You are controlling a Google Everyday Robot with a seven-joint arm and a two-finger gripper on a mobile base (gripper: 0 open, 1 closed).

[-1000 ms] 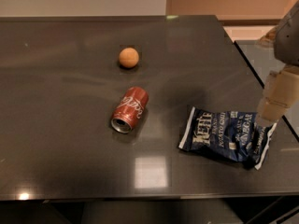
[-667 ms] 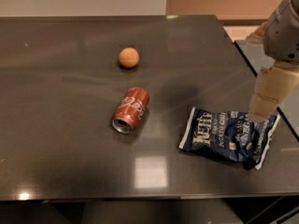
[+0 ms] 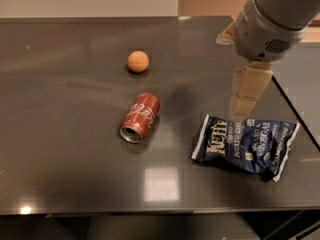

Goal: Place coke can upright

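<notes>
Coke can is on its side near mid-table, with its axis running 1 to 7 o'clock and a silver end facing 7. The orange ball sits at 12 o'clock from the can, apart from it. The dark blue chip bag lies flat at 4 o'clock from the can. The gripper points down at 3 o'clock from the can, well apart from it and over the bag's top edge. It's open. Nothing visibly held.
</notes>
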